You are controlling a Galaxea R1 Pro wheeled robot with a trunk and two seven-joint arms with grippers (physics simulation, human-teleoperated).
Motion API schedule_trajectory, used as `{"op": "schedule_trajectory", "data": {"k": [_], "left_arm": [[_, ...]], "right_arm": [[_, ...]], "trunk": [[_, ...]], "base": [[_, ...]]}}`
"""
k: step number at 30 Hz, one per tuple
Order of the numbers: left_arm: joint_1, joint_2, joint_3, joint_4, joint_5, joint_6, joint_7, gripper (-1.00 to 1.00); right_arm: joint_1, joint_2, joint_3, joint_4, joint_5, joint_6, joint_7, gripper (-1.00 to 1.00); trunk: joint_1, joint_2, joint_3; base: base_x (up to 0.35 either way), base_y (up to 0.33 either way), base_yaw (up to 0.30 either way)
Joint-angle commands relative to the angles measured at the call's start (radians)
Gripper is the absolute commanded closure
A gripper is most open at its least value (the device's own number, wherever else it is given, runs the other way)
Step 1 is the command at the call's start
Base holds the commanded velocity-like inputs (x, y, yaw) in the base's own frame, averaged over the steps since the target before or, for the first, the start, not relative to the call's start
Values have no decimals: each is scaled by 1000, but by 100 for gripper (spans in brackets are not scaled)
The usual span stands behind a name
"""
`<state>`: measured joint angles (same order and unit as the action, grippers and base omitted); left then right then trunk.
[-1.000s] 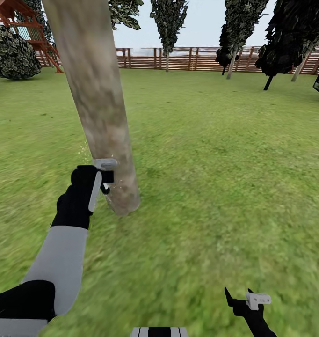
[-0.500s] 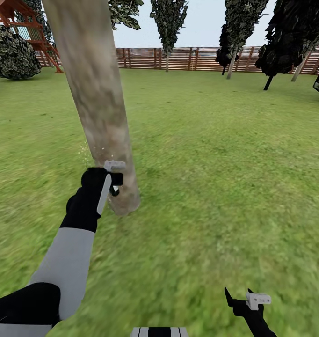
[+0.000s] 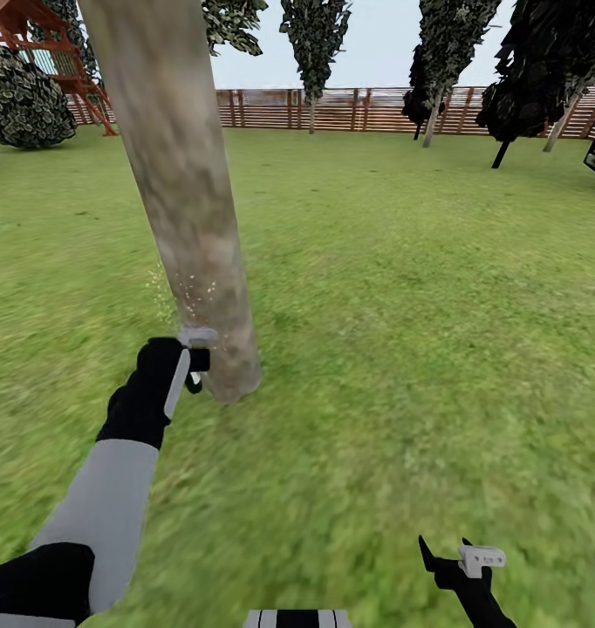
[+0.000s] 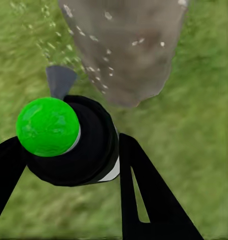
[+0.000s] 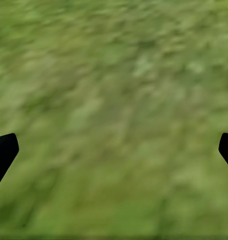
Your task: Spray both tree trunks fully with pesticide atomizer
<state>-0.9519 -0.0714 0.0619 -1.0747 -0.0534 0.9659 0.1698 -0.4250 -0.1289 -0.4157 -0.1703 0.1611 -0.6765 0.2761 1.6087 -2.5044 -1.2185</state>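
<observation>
A thick, pale mottled tree trunk [image 3: 184,201] rises from the grass floor [image 3: 402,331] just ahead in the head view. My left gripper [image 3: 194,365] sits low beside the trunk's base, shut on the pesticide atomizer [image 4: 68,145], a black bottle with a bright green cap [image 4: 47,126]. In the left wrist view the atomizer points at the tree trunk [image 4: 126,45], which carries pale droplets. More droplets speckle the bark and the air just above the gripper. My right gripper [image 3: 444,551] hangs open over grass at the lower right, holding nothing.
A brown slat fence [image 3: 350,109] closes the far side of the lawn, with several dark-leaved trees [image 3: 315,44] along it. A red wooden play structure [image 3: 44,52] and a round bush [image 3: 23,100] stand at the far left. Open lawn lies right of the trunk.
My left gripper, holding the atomizer, first shifted right against the trunk, then dropped lower and back left toward the trunk's base. The right arm has not moved.
</observation>
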Motion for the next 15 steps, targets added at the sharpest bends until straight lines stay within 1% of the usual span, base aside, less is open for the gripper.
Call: {"op": "schedule_trajectory", "data": {"k": [1, 2, 3, 4, 7, 10, 12, 14, 15], "left_arm": [[11, -4, -8, 0, -8, -5, 0, 100], [22, -14, -13, 0, -8, -10, -1, 100], [44, -37, -19, 1, -9, -16, -1, 100], [52, -44, -21, 0, -9, -18, -1, 100], [56, -47, -32, -10, -9, -19, -1, 100], [54, -49, -39, -18, -9, -18, 1, 100], [48, -51, -45, -22, -9, -17, 4, 100], [46, -52, -55, -86, -9, -15, 4, 100], [46, -53, -60, -99, -8, -14, 4, 100]], "right_arm": [[0, 0, 0, 0, 0, 0, 0, -100], [0, 0, 0, 0, 0, 0, 0, -100], [0, 0, 0, 0, 0, 0, 0, -100], [0, 0, 0, 0, 0, 0, 0, -100], [0, 0, 0, 0, 0, 0, 0, -100], [0, 0, 0, 0, 0, 0, 0, -100], [0, 0, 0, 0, 0, 0, 0, -100], [0, 0, 0, 0, 0, 0, 0, -100], [0, 0, 0, 0, 0, 0, 0, -100]], "trunk": [[0, 0, 0], [0, 0, 0], [0, 0, 0], [0, 0, 0], [0, 0, 0], [0, 0, 0], [0, 0, 0], [0, 0, 0], [0, 0, 0]], "base": [[0, 0, 0], [0, 0, 0], [0, 0, 0], [0, 0, 0], [15, 0, 0], [254, 0, 0], [137, 0, 0], [31, 0, 0], [12, 0, 0]]}}
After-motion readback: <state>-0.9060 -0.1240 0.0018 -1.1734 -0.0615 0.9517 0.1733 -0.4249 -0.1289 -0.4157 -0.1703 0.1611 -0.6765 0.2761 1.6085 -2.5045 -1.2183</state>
